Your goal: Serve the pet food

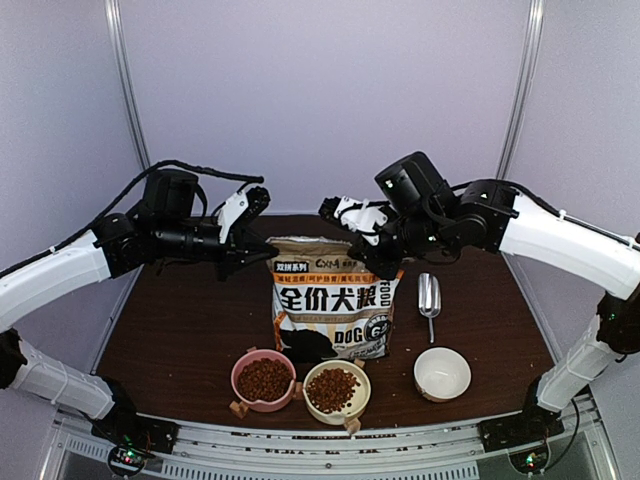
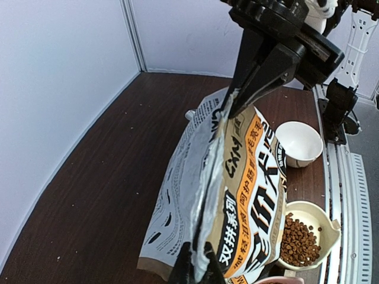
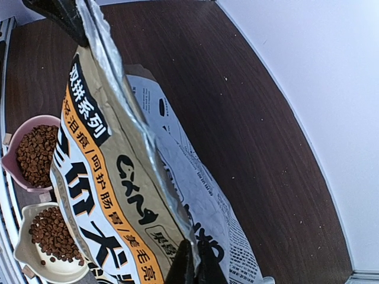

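Observation:
The pet food is dark reddish-brown kibble heaped in a pink bowl (image 1: 264, 380) and a cream bowl (image 1: 334, 390). It also shows in the left wrist view (image 2: 299, 239) and the right wrist view (image 3: 35, 154). The kraft-brown printed bag (image 1: 333, 300) stands upright behind the bowls. My left gripper (image 1: 262, 252) is shut on the bag's top left corner, seen in the left wrist view (image 2: 198, 269). My right gripper (image 1: 385, 262) is shut on the top right corner, seen in the right wrist view (image 3: 192, 266). The bag's foil-lined mouth (image 2: 216, 154) is stretched between them.
An empty white bowl (image 1: 441, 372) sits at the front right. A shiny metal scoop (image 1: 429, 297) lies behind it, right of the bag. The dark wood table (image 1: 180, 330) is ringed by pale walls, with a metal rail along the front edge.

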